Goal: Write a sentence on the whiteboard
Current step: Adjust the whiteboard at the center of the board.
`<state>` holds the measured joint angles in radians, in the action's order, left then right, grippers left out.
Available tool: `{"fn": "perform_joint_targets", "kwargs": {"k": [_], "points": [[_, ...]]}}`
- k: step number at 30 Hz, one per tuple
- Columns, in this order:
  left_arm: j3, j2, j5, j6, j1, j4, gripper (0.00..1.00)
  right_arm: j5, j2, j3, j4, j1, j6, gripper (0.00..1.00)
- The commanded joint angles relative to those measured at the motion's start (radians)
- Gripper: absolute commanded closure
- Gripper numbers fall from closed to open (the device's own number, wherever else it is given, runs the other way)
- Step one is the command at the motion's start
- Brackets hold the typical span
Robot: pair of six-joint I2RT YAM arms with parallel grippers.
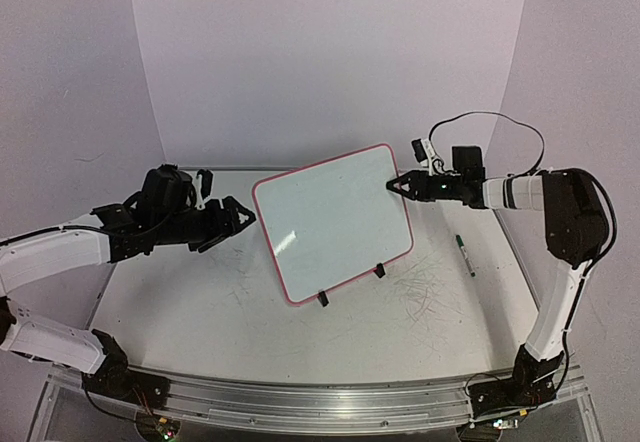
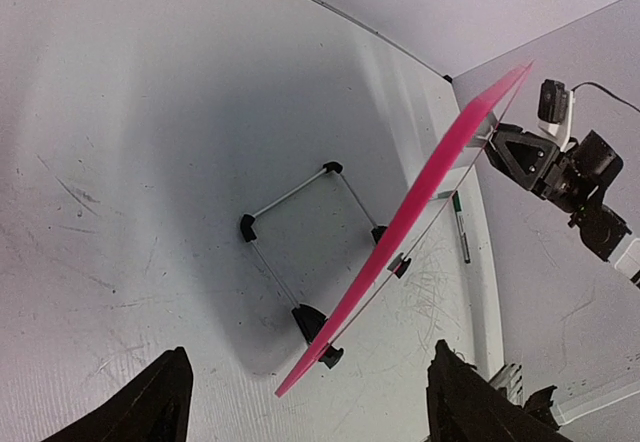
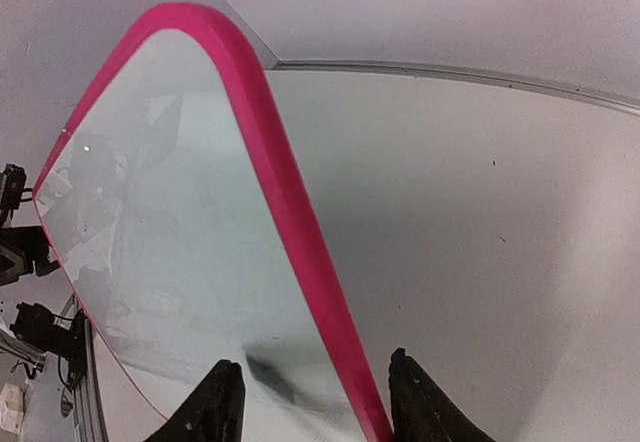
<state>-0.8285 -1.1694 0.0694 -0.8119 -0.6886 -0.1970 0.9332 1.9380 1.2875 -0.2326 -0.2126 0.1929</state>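
— Where was the whiteboard (image 1: 335, 222) standing?

— In the middle of the counter (image 1: 180, 312), leaning back on its thin wire stand (image 2: 300, 190). Two black clips (image 1: 323, 299) held its lower edge. Its pink frame was turned a little, so the face looked toward the near right.

— And the arms?

— One was on each side of it. The left gripper (image 1: 232, 224) hung just beside the board's left edge without touching it. Its jaws were spread wide, with nothing between them.

— The right one?

— The right gripper (image 1: 397, 184) was at the board's upper right corner. In the right wrist view the pink frame ran up between its two fingers (image 3: 222, 407), one in front of the white face and one behind the board. The jaws straddled that edge. I could not tell whether they were pinching it or only closing around it.

— Anything else on the counter?

— A green marker pen (image 1: 465, 254) lay flat to the right of the board, well apart from both grippers.
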Motion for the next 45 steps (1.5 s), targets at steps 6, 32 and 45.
{"fn": "perform_joint_targets", "kwargs": {"k": [6, 32, 45], "points": [[0.028, 0.038, -0.084, -0.012, -0.007, 0.043, 0.20, -0.026, -0.097, -0.130, -0.175, -0.067, 0.126, 0.50], [-0.053, -0.079, -0.076, 0.015, -0.008, 0.038, 0.25, -0.151, -0.132, -0.247, -0.284, -0.134, 0.240, 0.66], [-0.178, -0.178, -0.150, 0.172, -0.058, 0.068, 0.55, -0.151, -0.189, -0.323, -0.372, -0.159, 0.258, 0.70]]}}
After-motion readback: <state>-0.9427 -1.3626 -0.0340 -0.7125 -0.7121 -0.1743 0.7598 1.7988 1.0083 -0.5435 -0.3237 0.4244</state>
